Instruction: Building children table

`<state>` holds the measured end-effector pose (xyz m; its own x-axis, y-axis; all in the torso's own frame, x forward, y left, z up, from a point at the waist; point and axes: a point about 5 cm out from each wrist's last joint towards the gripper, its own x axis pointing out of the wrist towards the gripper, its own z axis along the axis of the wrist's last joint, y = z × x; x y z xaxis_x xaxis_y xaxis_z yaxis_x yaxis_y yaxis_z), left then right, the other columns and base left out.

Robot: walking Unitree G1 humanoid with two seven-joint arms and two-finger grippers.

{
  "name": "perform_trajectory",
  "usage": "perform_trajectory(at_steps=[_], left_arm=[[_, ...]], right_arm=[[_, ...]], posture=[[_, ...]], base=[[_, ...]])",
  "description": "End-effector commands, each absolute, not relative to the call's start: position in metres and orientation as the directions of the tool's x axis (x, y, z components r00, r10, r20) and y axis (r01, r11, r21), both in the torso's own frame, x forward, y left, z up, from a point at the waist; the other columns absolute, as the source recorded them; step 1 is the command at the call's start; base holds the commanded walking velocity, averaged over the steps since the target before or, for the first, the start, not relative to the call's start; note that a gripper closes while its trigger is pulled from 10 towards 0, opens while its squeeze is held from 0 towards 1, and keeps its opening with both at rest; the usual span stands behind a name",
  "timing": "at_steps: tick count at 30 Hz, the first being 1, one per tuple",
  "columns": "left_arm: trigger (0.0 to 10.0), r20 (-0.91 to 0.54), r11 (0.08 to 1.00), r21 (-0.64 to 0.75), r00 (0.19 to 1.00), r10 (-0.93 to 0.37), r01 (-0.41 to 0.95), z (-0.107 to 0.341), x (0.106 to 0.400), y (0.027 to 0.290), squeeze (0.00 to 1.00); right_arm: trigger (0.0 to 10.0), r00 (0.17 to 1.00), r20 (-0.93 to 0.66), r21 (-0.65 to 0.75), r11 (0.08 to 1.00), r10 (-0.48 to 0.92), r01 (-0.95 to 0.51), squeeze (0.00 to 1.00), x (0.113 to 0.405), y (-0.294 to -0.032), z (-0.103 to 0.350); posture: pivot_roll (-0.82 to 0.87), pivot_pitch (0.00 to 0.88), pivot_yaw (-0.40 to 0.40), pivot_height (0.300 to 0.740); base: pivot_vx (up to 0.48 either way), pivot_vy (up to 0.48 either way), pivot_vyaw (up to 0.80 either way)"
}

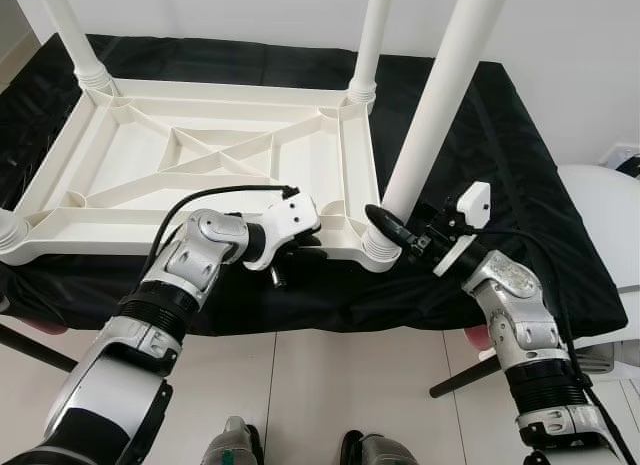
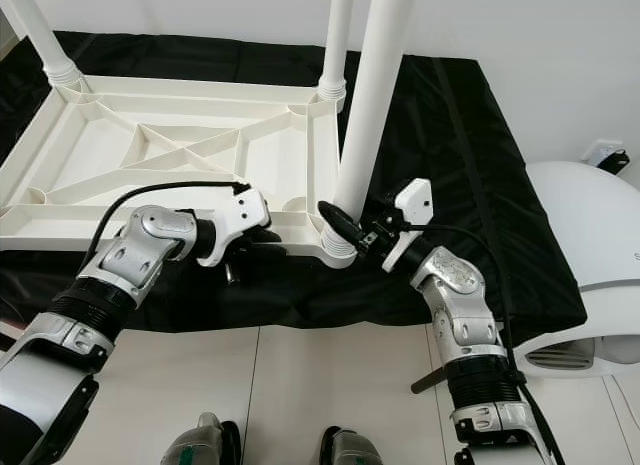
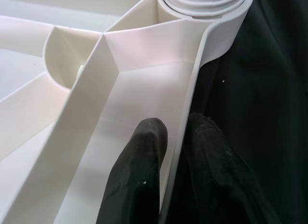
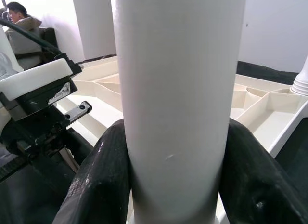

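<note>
A white plastic children's table top (image 1: 200, 150) lies upside down on a black-covered table (image 1: 500, 135). White legs stand up from its far-left (image 1: 75, 35), far-right (image 1: 370, 35) and near-right corners. My right gripper (image 1: 385, 225) is shut on the near-right leg (image 1: 440, 95) just above its threaded socket; in the right wrist view both fingers (image 4: 101, 185) hug the leg (image 4: 173, 89). My left gripper (image 1: 305, 247) is shut on the top's near rim beside that corner, with one finger (image 3: 139, 171) on each side of the rim wall (image 3: 190, 98).
The black cloth hangs over the table's near edge above a tiled floor. A white rounded appliance (image 1: 610, 215) stands at the right. My feet (image 1: 230, 445) are just below the edge. A person (image 4: 17, 12) sits far back in the right wrist view.
</note>
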<state>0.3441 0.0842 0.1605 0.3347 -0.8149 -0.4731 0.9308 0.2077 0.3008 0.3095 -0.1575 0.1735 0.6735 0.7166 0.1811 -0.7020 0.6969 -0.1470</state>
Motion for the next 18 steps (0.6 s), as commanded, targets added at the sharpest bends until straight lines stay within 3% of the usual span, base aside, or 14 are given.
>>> perform_trajectory(at_steps=[1, 8, 18], left_arm=[[10.0, -0.427, 0.165, 0.337, 0.306, -0.851, 0.927, 0.1764, 0.3429, 0.0741, 0.0], [10.0, -0.426, 0.167, 0.336, 0.308, -0.851, 0.927, 0.1765, 0.3429, 0.0738, 0.0], [10.0, -0.424, 0.17, 0.335, 0.309, -0.851, 0.927, 0.1766, 0.3427, 0.0742, 0.0]], right_arm=[[10.0, 0.751, 0.017, -0.002, 0.751, 0.66, -0.66, 0.0, 0.3097, -0.1698, 0.1399], [10.0, 0.775, -0.013, 0.067, 0.774, 0.632, -0.63, 0.0, 0.3145, -0.1767, 0.1393], [10.0, 0.769, -0.016, 0.003, 0.769, 0.64, -0.64, 0.0, 0.3086, -0.1719, 0.1362]], posture=[[-0.02, 0.116, -0.014, 0.74], [-0.02, 0.118, -0.016, 0.74], [-0.02, 0.121, -0.018, 0.74]], base=[[0.0, 0.0, 0.0], [0.0, 0.0, 0.0], [0.0, 0.0, 0.0]])
